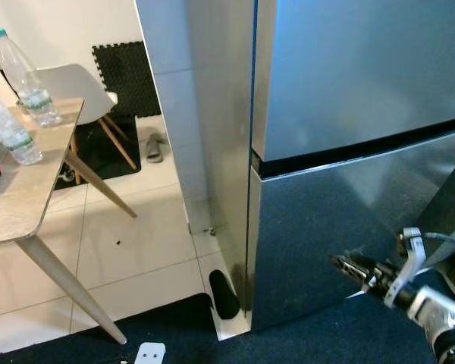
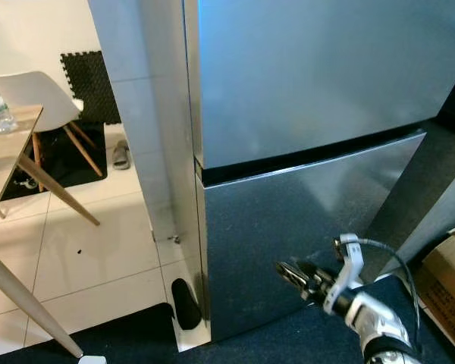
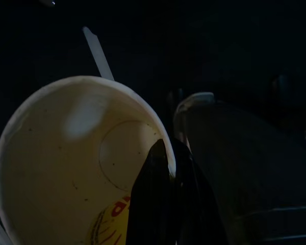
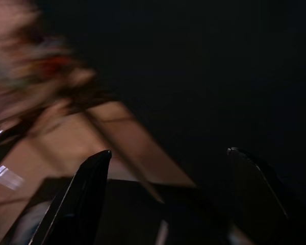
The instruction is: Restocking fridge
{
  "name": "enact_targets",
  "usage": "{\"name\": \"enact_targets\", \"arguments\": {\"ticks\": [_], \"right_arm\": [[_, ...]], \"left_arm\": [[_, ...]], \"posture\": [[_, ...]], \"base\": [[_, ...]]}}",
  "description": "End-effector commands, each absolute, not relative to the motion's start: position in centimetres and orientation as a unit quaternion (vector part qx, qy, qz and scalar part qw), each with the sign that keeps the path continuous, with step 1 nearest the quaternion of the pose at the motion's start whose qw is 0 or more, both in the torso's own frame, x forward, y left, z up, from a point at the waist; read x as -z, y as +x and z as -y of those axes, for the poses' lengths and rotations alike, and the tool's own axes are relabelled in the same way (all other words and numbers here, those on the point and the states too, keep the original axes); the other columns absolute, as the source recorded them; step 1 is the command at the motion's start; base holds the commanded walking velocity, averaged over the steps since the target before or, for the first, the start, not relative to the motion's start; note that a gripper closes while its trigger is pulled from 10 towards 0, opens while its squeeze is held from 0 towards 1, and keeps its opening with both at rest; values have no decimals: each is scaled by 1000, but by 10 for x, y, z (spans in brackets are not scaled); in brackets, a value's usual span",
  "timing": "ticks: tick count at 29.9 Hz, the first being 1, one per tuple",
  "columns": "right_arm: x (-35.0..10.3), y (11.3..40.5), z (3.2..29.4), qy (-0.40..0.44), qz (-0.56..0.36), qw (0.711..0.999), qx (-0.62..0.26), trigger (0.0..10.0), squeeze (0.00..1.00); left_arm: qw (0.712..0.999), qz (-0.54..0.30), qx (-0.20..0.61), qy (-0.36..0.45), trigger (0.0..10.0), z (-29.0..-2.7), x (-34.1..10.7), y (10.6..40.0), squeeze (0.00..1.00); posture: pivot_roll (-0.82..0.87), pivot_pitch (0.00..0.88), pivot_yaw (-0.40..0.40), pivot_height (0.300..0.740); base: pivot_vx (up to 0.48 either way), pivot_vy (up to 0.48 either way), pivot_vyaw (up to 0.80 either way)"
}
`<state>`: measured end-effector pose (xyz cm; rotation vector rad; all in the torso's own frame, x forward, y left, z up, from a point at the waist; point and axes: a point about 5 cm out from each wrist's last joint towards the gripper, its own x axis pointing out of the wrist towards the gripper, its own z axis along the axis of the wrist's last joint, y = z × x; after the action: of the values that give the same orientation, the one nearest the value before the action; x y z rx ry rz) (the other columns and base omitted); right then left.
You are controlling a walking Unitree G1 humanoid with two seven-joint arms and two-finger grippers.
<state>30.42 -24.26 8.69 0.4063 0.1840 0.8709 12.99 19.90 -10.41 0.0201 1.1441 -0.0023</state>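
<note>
The tall steel fridge [image 1: 349,76] stands shut, its lower door [image 1: 326,227] closed under a dark seam. My right gripper [image 1: 347,267] is held low in front of that lower door, pointing left, a little off its surface. The right wrist view shows its two black fingers [image 4: 94,168] spread apart with nothing between them. My left gripper [image 3: 166,148] pinches the rim of a white paper cup [image 3: 66,168], one finger inside and one outside; inside the cup lies a yellow thing with red print near the fingers.
A wooden table [image 1: 23,197] at the left carries two water bottles [image 1: 30,76]. A white chair [image 1: 76,83] stands behind it. A black object [image 1: 224,296] lies at the fridge's foot. A cardboard box [image 2: 447,288] sits at the far right on dark blue carpet.
</note>
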Motion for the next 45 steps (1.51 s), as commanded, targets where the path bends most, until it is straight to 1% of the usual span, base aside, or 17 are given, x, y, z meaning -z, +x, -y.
{"name": "enact_targets", "arguments": {"ticks": [1, 4, 5, 6, 13, 14, 15, 19, 21, 23, 28, 33, 35, 36, 37, 41, 45], "right_arm": [[-97, 307, 235, 187, -74, 865, -460, 10000, 1000], [-106, 311, 229, 175, -61, 854, -487, 10000, 1000], [-115, 314, 225, 166, -49, 842, -510, 10000, 1000], [-135, 322, 215, 130, -27, 820, -556, 10000, 1000], [-161, 337, 205, 50, -11, 818, -573, 10000, 1000], [-168, 341, 202, 28, -8, 817, -576, 10000, 443], [-173, 344, 198, 8, -5, 816, -578, 10000, 0], [-178, 347, 195, -7, -4, 816, -578, 10000, 0], [-184, 351, 190, -31, -5, 815, -579, 10000, 0], [-195, 361, 172, -85, -6, 808, -583, 10000, 0], [-198, 363, 166, -105, -9, 801, -589, 10000, 0], [-202, 369, 157, -172, -21, 799, -576, 10000, 0], [-205, 373, 152, -217, -28, 796, -564, 10000, 0], [-205, 373, 152, -217, -28, 796, -564, 10000, 0], [-204, 375, 151, -278, -50, 783, -555, 10000, 0], [-205, 379, 156, -372, -78, 764, -522, 10000, 0], [-205, 381, 159, -406, -92, 753, -509, 10000, 0]], "left_arm": [[834, -551, 0, 17, 10000, -205, 105, 124, 0], [834, -551, 1, 17, 10000, -204, 105, 124, 0], [834, -551, 2, 17, 10000, -204, 106, 123, 0], [834, -552, 3, 17, 10000, -203, 106, 123, 0], [833, -552, 7, 17, 10000, -201, 106, 123, 0], [833, -552, 8, 18, 10000, -200, 106, 123, 0], [833, -552, 9, 18, 10000, -200, 106, 123, 0], [833, -552, 10, 18, 10000, -200, 106, 124, 0], [833, -552, 11, 19, 10000, -199, 106, 124, 0], [834, -551, 12, 20, 10000, -199, 106, 125, 0], [834, -551, 13, 20, 10000, -199, 106, 125, 0], [834, -552, 14, 20, 10000, -199, 106, 125, 0], [833, -552, 14, 21, 10000, -199, 106, 125, 0], [833, -552, 14, 21, 10000, -199, 106, 125, 0], [833, -552, 14, 21, 10000, -199, 106, 124, 0], [833, -553, 14, 20, 10000, -198, 106, 124, 0], [833, -553, 15, 19, 10000, -198, 106, 123, 0]], "posture": [[-29, 0, 20, 740], [-27, 0, 18, 740], [-27, 0, 18, 740], [-28, 0, 17, 740], [-31, 0, 16, 740], [-31, 0, 16, 740], [-31, 0, 16, 740], [-31, 0, 16, 740], [-31, 0, 16, 740], [-26, 0, 13, 740], [-19, 0, 12, 740], [-20, 0, 11, 740], [-19, 0, 12, 740], [-19, 0, 12, 740], [-19, 0, 12, 740], [-18, 0, 9, 740], [-21, 0, 8, 740]], "base": [[0, 0, 0], [0, 0, 0], [0, 0, 0], [0, 0, 0], [0, 0, 0], [0, 0, 0], [0, 0, 0], [0, 0, 0], [0, 0, 0], [0, 0, 0], [0, 0, 0], [0, 0, 0], [0, 0, 0], [0, 0, 0], [0, 0, 0], [0, 0, 0], [0, 0, 0]]}}
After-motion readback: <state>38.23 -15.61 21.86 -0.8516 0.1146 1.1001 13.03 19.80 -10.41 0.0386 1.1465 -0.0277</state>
